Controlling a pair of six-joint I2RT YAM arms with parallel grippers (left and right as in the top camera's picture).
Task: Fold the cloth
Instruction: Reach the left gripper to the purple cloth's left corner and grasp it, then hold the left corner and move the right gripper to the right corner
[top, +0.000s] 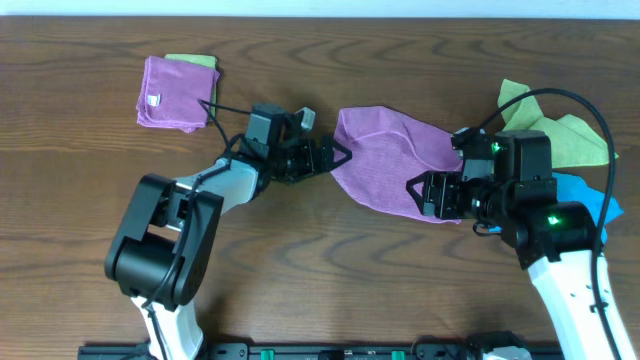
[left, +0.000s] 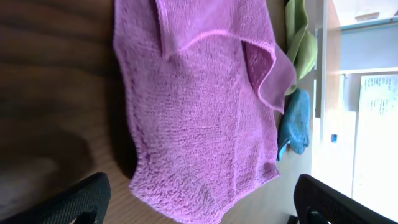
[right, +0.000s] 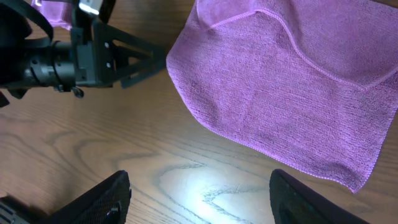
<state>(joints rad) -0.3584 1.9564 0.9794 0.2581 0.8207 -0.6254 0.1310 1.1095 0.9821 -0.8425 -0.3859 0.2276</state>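
Note:
A purple cloth (top: 385, 165) lies rumpled on the wooden table, its upper right part folded over itself. My left gripper (top: 340, 157) is open and empty at the cloth's left edge; in the left wrist view the cloth (left: 199, 112) fills the space ahead of the spread fingers (left: 202, 208). My right gripper (top: 432, 195) is open and empty, hovering by the cloth's lower right edge. In the right wrist view its fingers (right: 199, 199) frame bare wood, with the cloth (right: 292, 81) ahead and the left gripper (right: 124, 59) at its far edge.
A folded stack, purple on green (top: 175, 92), lies at the back left. A crumpled green cloth (top: 560, 135) and a blue cloth (top: 590, 200) lie at the right, partly under my right arm. They also show in the left wrist view: green cloth (left: 301, 43), blue cloth (left: 295, 121).

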